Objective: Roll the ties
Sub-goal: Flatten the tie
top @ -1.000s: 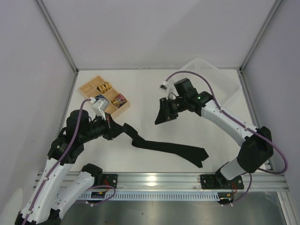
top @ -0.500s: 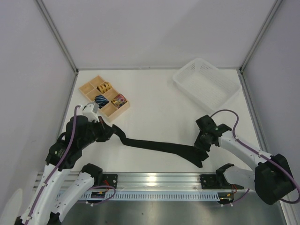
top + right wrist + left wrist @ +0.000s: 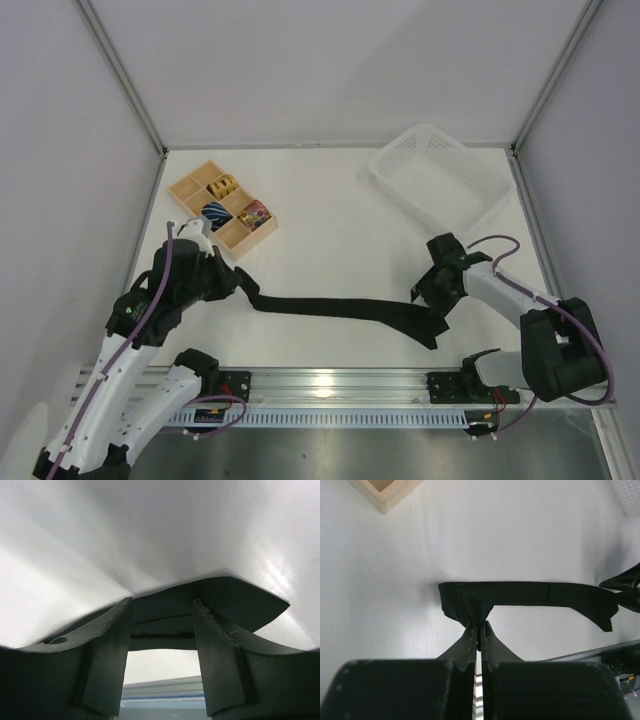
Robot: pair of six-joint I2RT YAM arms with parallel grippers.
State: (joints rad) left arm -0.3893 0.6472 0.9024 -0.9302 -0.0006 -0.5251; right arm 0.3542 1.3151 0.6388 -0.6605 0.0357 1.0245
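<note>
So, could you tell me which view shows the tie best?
Top external: the whole tie is visible, end to end. Left wrist shows most of it from the pinched end; right wrist only the wide end.

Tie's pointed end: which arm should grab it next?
Right. The right gripper is open over that end of the tie; the left gripper is shut on the far end, likely anchoring it.

We see a black tie (image 3: pixel 340 308) stretched left to right across the near part of the white table (image 3: pixel 330 220). Our left gripper (image 3: pixel 236 285) meets its bunched left end, our right gripper (image 3: pixel 428 300) its wider right end. A wooden tray (image 3: pixel 183 187) holding coloured coils (image 3: pixel 223 185) sits far left, a white basket (image 3: pixel 440 185) far right.
</note>
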